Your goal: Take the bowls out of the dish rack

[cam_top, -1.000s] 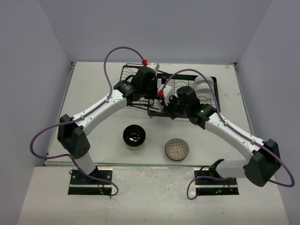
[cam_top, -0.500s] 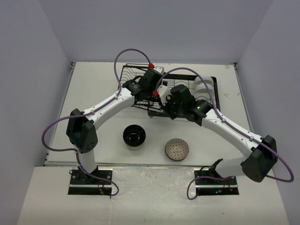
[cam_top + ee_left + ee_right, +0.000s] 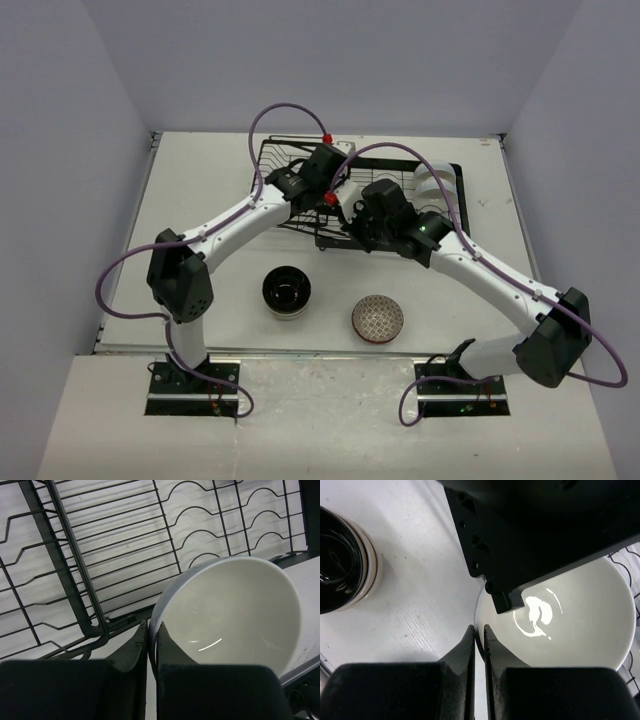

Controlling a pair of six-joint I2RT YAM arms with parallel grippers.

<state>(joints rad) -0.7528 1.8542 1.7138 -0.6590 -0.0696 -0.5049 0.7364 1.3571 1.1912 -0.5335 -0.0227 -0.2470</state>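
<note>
The dish rack (image 3: pixel 280 158) sits at the table's 12 o'clock. Beside its frame, a white bowl (image 3: pixel 235 615) has its rim pinched at 8 o'clock by the left gripper (image 3: pixel 151 642). The right gripper (image 3: pixel 480 647) likewise pinches a white bowl's rim.

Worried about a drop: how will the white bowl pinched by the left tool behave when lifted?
The white bowl looks glazed, with a bright highlight inside, so probably slippery. The left tool pinches only its rim at one side, so it may pivot. It seems ceramic: stiff, likely to chip against the dish rack wires.
</note>
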